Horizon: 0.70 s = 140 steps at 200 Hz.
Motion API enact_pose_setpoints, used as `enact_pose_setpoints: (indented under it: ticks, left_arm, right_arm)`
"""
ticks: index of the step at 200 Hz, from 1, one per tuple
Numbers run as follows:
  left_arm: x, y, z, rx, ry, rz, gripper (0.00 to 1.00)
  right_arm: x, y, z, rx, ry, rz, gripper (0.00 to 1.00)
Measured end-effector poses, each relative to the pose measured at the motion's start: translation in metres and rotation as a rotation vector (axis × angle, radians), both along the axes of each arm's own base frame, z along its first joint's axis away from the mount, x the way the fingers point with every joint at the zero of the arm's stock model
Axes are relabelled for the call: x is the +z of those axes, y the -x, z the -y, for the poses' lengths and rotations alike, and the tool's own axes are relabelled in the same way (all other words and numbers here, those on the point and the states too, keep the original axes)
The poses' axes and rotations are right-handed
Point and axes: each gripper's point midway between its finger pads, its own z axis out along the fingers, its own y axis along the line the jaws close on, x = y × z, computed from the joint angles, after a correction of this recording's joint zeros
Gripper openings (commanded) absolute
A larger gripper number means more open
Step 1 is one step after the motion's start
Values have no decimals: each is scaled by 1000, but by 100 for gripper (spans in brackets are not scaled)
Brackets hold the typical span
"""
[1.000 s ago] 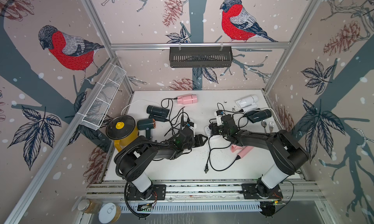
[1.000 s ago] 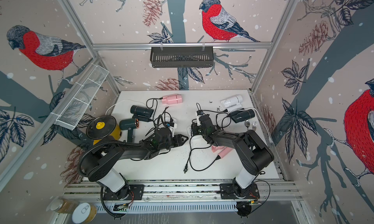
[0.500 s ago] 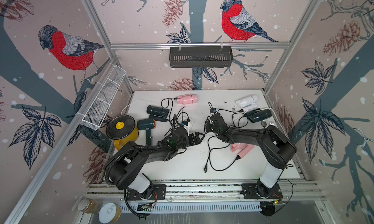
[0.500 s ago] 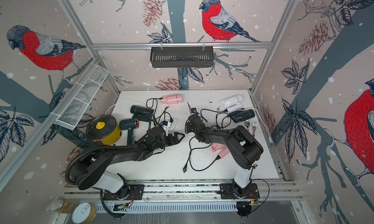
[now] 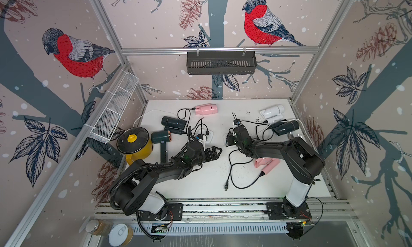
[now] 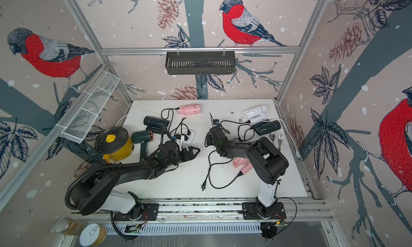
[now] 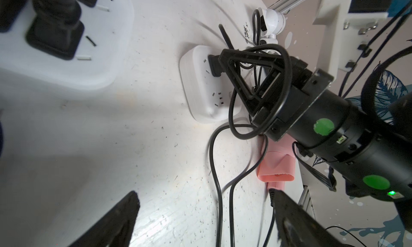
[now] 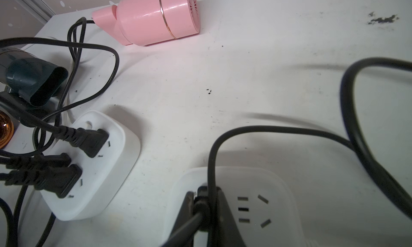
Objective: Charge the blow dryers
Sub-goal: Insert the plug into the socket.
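Six blow dryers (image 6: 156, 122) lie on the white table (image 5: 200, 183), seen in both top views. Left of centre are a pink dryer (image 5: 206, 109), a black dryer (image 5: 174, 122) and a dark green dryer (image 5: 161, 137) with a copper nozzle. Their cords trail toward the left-hand power strip (image 8: 93, 165), where three plugs are seated. Right of centre are a white dryer (image 5: 272, 112) and a second black dryer (image 5: 286, 127). Lower down, a second pink dryer (image 5: 267, 164) is partly under the right arm. A loose plug (image 5: 226, 187) lies below centre.

A yellow pot (image 5: 142, 154) with its black lid (image 5: 133, 139) on stands at the table's left edge. A black slotted basket (image 5: 220, 63) hangs on the back rail, and a white wire basket (image 5: 113, 112) hangs on the left wall. A jar (image 5: 98, 227) of tan contents and a can (image 5: 120, 234) stand at lower left.

The right gripper (image 8: 201, 199) is pinched on a black plug (image 8: 200, 204) at the right-hand power strip (image 8: 274, 185). The left gripper (image 5: 215, 152) is spread wide and holds nothing, over bare table near the left-hand strip.
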Motion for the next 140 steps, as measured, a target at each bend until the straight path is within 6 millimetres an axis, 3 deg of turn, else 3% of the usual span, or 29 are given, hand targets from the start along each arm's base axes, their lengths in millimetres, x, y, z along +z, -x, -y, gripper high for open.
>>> enact_pose_setpoints:
  ticks: [58,114,140]
  left_arm:
    - [-5,3,-3,1,-5,-10,94]
    - [-5,3,-3,2,-5,-10,93]
    - [-4,3,-2,1,-4,-8,92]
  right_arm:
    - [-5,-3,-13,-32,37,37,2]
    - [-3,-4,-13,-30,17,39,2]
    - [2,-4,-18,-17,34,9,13]
